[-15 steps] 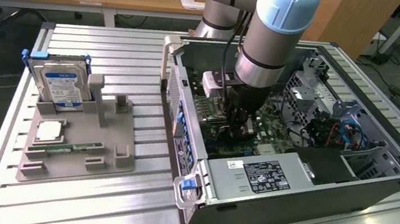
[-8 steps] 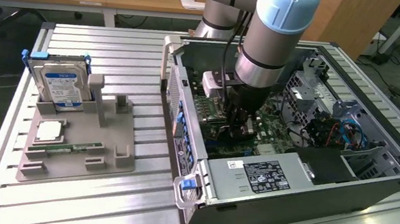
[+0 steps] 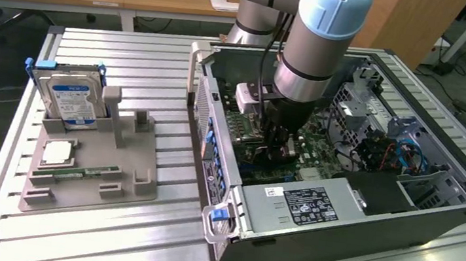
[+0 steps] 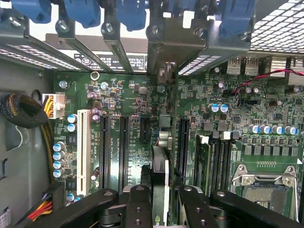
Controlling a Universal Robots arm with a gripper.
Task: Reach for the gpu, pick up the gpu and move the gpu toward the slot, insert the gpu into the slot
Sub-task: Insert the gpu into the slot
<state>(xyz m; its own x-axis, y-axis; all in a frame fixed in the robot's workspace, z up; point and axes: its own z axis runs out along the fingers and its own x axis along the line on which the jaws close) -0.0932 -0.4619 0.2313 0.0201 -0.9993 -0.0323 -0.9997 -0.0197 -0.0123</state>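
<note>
Green board fills the bottom of the open computer case [image 3: 356,204], and your arm reaches straight down into it. The tool [image 4: 160,202] is clenched on the gpu [image 4: 160,175]: in the wrist view the card stands on edge between the two black fingers [image 4: 138,204], gripped near its upper edge so that the lower edge with its contacts stays free. In the exterior view you see the tool [image 3: 281,150] low over the motherboard [image 3: 318,157], with the dark fan of the card between its fingers.

The card runs parallel to the long black connector strips of the board. The slot [image 4: 183,142] lies just beside the card's line, a little off to one side of it, with more strips [image 4: 124,147] on the other side. Whether the card's edge already touches a strip you cannot tell, because the card hides its own lower edge. The silver bracket end points toward the row of blue latches [image 4: 128,12] at the case's rear wall, where it would have to sit.

On the tabletop [image 3: 70,244], well apart on the exterior view's left, a grey holder [image 3: 118,176] carries the hard drive [image 3: 72,99] upright.
</note>
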